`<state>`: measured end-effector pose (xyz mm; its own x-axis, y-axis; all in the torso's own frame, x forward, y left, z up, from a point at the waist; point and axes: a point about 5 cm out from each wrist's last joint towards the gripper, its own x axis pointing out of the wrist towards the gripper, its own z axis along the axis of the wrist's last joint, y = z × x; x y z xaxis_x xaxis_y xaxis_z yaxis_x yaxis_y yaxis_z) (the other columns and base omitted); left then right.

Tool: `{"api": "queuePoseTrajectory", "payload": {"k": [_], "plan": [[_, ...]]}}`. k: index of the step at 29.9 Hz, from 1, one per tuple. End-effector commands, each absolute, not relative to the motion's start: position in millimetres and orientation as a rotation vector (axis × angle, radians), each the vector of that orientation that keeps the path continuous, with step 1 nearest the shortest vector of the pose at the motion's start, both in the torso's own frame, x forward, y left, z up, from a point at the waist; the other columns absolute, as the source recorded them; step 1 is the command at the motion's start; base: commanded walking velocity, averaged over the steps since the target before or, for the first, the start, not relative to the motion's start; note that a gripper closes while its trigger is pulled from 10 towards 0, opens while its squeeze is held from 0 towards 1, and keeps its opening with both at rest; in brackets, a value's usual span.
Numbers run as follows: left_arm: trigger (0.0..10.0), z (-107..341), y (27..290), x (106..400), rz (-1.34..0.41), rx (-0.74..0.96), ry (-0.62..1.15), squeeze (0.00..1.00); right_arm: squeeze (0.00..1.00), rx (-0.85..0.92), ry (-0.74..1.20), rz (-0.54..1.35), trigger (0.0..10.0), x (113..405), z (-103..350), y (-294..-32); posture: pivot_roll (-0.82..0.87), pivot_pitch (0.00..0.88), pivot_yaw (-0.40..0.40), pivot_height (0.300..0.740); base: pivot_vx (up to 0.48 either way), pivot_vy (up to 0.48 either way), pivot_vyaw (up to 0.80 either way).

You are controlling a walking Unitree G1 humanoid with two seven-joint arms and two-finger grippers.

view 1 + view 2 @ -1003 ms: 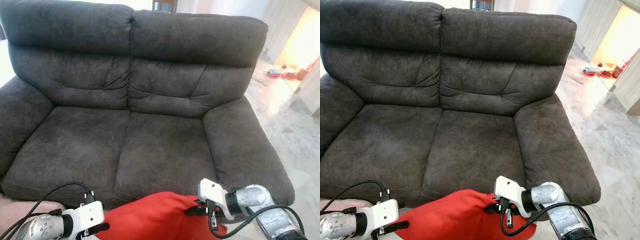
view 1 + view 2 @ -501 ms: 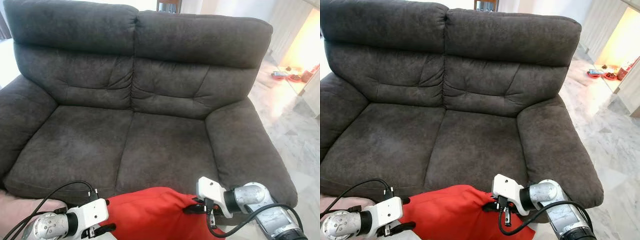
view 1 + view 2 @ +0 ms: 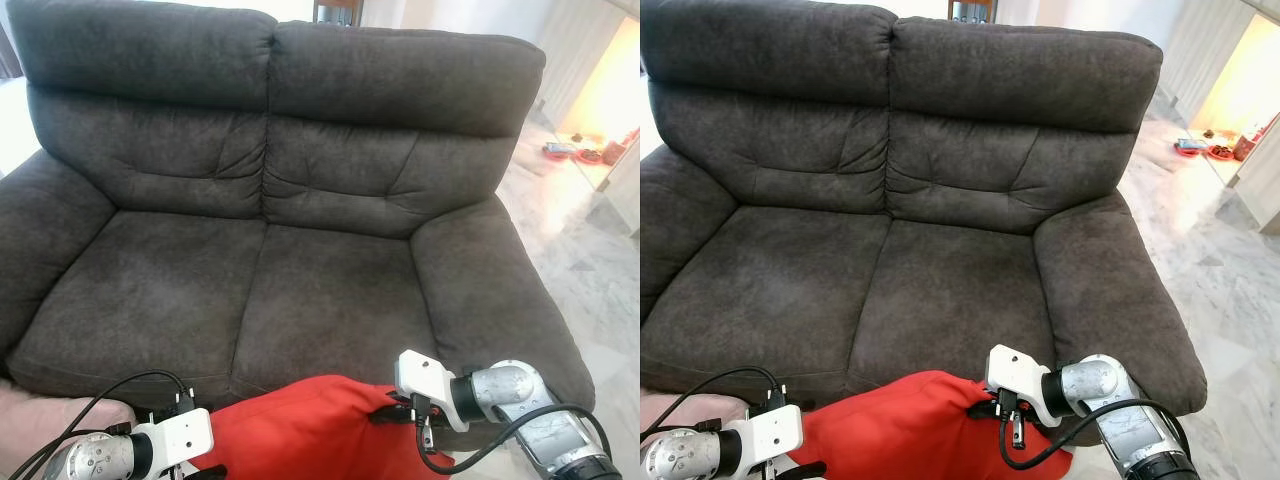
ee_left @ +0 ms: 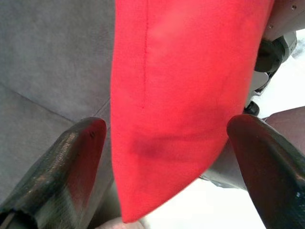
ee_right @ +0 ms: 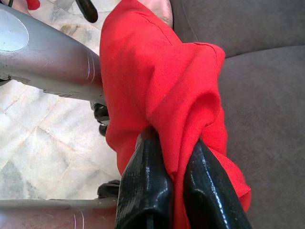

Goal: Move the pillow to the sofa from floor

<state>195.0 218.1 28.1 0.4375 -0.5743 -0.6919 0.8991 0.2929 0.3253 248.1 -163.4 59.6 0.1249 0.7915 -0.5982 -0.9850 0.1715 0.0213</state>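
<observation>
Right wrist view: the pillow (image 5: pixel 157 95) is being pinched between the right gripper's (image 5: pixel 178 183) closed fingers, while the left gripper's (image 4: pixel 167 157) spread fingers are flanking it before the sofa (image 3: pixel 300 290).

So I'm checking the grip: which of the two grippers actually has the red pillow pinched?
The right gripper: its fingers are closed on a bunched fold of the red pillow. The left gripper stands open, its fingers either side of the pillow's edge.

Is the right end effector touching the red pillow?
Touching. The right wrist view shows the right end effector pinching a fold of the red pillow.
</observation>
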Motion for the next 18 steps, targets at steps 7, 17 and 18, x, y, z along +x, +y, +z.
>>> {"api": "queuePoseTrajectory", "payload": {"k": [7,17,18], "plan": [[10.0,12,220,188,-1.062,0.784,0.544,0.0,0.0,-0.468,0.403,1.38,10.0,258,89,-156,0.19,0.02,-0.103,0.74,0.0,0.0,0.0],[10.0,9,229,194,-0.991,0.852,0.518,0.0,0.0,-0.49,0.392,1.383,10.0,258,94,-156,0.18,0.008,-0.105,0.74,0.0,0.0,0.0],[10.0,10,229,195,-0.986,0.86,0.509,0.0,0.0,-0.491,0.393,1.386,10.0,258,94,-156,0.18,0.008,-0.105,0.74,0.0,0.0,0.0]]}}
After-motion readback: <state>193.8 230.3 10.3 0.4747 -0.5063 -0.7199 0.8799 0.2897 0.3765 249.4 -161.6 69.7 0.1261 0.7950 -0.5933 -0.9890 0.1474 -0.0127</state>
